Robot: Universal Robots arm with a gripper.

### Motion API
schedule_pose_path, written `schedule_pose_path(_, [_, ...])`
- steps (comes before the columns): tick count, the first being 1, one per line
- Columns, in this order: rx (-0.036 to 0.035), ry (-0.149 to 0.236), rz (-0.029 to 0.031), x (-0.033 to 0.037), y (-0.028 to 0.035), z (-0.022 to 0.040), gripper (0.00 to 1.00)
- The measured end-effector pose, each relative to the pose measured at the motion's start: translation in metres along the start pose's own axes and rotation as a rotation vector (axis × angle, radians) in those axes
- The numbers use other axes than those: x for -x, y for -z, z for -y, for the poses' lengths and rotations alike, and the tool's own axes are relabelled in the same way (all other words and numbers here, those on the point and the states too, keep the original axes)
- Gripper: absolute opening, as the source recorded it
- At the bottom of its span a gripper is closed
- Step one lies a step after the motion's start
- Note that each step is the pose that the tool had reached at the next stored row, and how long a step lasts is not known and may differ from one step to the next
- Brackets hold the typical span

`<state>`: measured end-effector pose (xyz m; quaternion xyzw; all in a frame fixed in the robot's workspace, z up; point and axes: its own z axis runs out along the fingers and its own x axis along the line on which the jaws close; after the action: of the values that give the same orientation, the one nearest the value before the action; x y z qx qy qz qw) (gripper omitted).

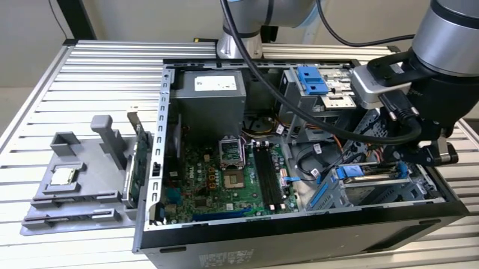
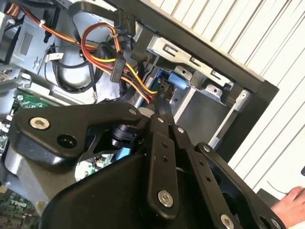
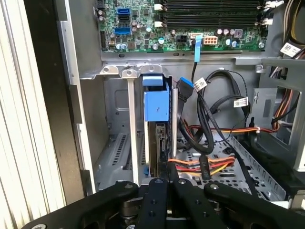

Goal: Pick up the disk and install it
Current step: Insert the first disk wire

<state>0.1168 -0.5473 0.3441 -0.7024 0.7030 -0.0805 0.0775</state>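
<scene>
The disk point(image 1: 368, 172) stands on edge in the metal bay at the near right corner of the open computer case point(image 1: 299, 235), its blue rail frame point(image 1: 347, 171) facing the motherboard. In the first wrist view the disk point(image 3: 157, 136) sits between two bay walls under its blue tab point(image 3: 156, 105). My gripper point(image 3: 167, 172) is directly over the disk's end, its black fingers closed together with the tips at the disk's edge. In the second wrist view the gripper point(image 2: 162, 98) points at the blue frame point(image 2: 179, 79). In the exterior view the gripper point(image 1: 410, 159) hangs over that bay.
Orange, yellow and black cables point(image 3: 209, 162) run beside the bay. A grey power-supply box point(image 1: 212, 95) and the green motherboard point(image 1: 224, 179) fill the case. A grey fixture point(image 1: 82, 196) holding a processor chip point(image 1: 64, 175) sits on the slatted table. A hand point(image 2: 291, 200) rests outside the case.
</scene>
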Motion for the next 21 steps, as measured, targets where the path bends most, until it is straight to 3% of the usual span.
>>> schedule_pose_path(5, [0.0011,0.0,0.0003,-0.0041,-0.0015,0.0041,0.0])
schedule_pose_path(21, [0.0011,0.0,0.0002,-0.0042,-0.0059,0.001,0.0])
